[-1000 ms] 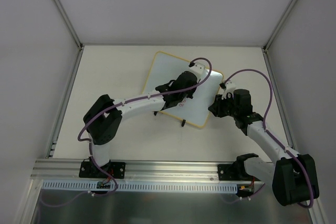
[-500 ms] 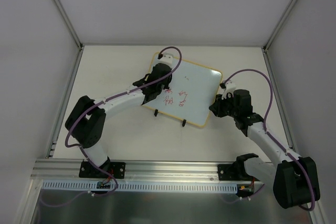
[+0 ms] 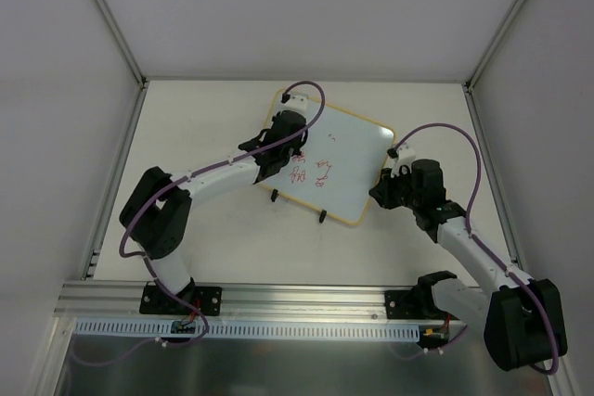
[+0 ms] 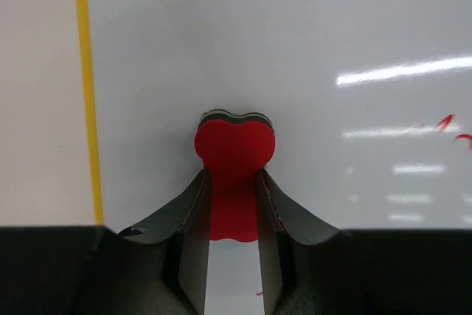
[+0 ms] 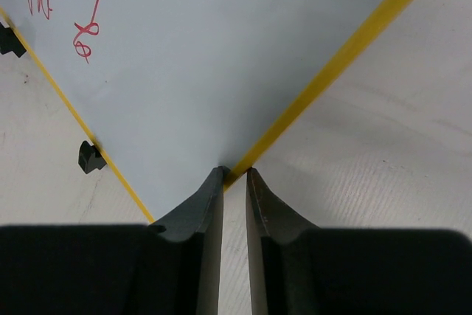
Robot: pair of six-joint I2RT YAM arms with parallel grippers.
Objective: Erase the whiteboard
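Your left claw, pinching the eraser, has swung to the whiteboard's 10 o'clock corner, so the scribbles at 7 o'clock still need wiping. Meanwhile the right claw pinches its 3 o'clock edge, mid-table.

Left tool and right tool both clamped (left arm outstretched).

Red scribbles on whiteboard illegible; no readable text, labels or numbers anywhere.
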